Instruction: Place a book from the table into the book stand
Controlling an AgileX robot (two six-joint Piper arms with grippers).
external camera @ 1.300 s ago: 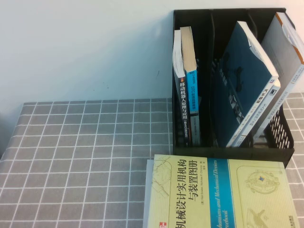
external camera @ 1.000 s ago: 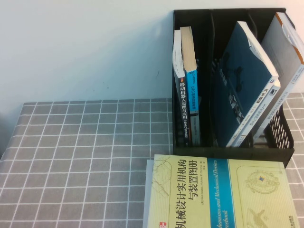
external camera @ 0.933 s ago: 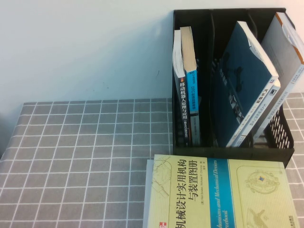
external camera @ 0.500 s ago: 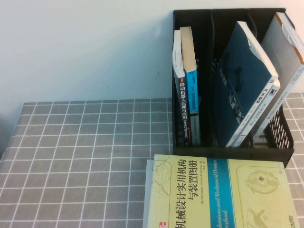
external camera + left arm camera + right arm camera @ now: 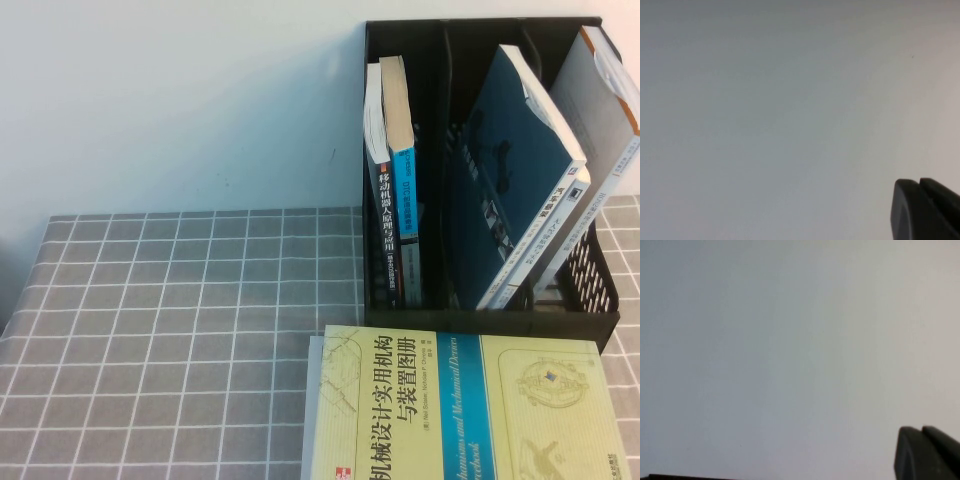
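The book (image 5: 470,410), pale yellow-green with a blue band and black Chinese title, lies flat at the near right of the table (image 5: 180,330), just in front of the black book stand (image 5: 480,312). Neither arm shows in the high view. In the left wrist view my left gripper (image 5: 919,183) faces a blank pale wall, its two dark fingertips pressed together and holding nothing. The right wrist view shows my right gripper (image 5: 921,430) the same way, shut and empty against the wall.
The stand's left compartment holds two upright books (image 5: 392,200). A dark teal book (image 5: 510,170) and a grey-white book (image 5: 602,110) lean in the compartments to the right. A pale edge of something (image 5: 312,400) sticks out under the yellow-green book. Behind the table is a white wall.
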